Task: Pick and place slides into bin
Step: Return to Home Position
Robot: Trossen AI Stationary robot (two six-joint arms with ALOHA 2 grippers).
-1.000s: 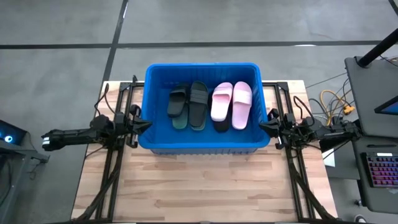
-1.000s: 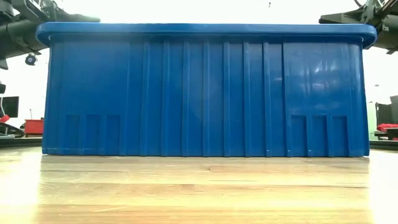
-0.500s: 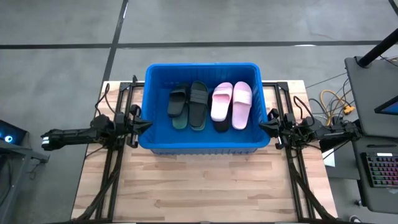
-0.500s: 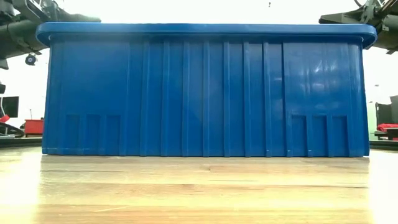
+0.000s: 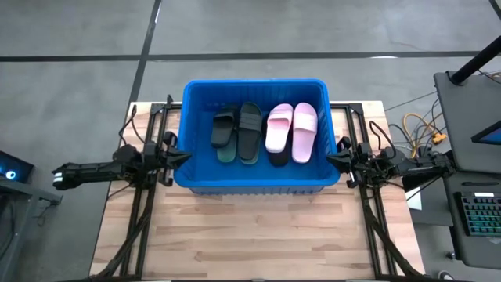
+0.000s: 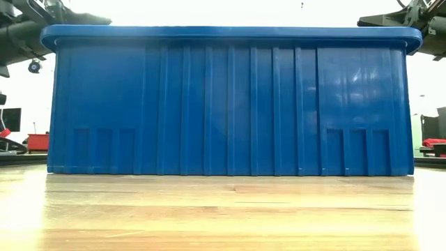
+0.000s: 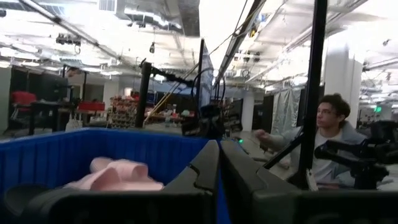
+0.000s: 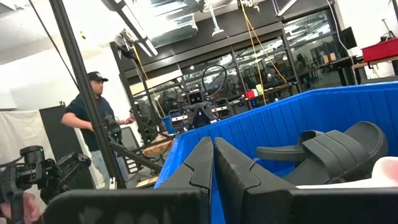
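The blue bin [image 5: 192,102] stands on the wooden table toward its far side and fills the low view [image 6: 230,104]. Inside lie several slides side by side: a black one [image 5: 223,129], a charcoal one [image 5: 250,129] over a green one, and two pale pink ones [image 5: 291,131] with a dark one under them. My left gripper [image 5: 185,153] rests shut at the bin's left wall; in its wrist view [image 7: 219,163] a pink slide [image 7: 115,175] shows. My right gripper [image 5: 332,159] rests shut at the bin's right wall [image 8: 213,158]; dark slides [image 8: 336,152] show there.
Bare wooden table top [image 5: 258,235] lies on the near side of the bin. Black arm frames [image 5: 145,204] run along both table sides. A person [image 7: 329,134] shows beyond the table in the left wrist view, another person [image 8: 93,124] in the right wrist view. A desk with a keyboard [image 5: 477,215] stands at right.
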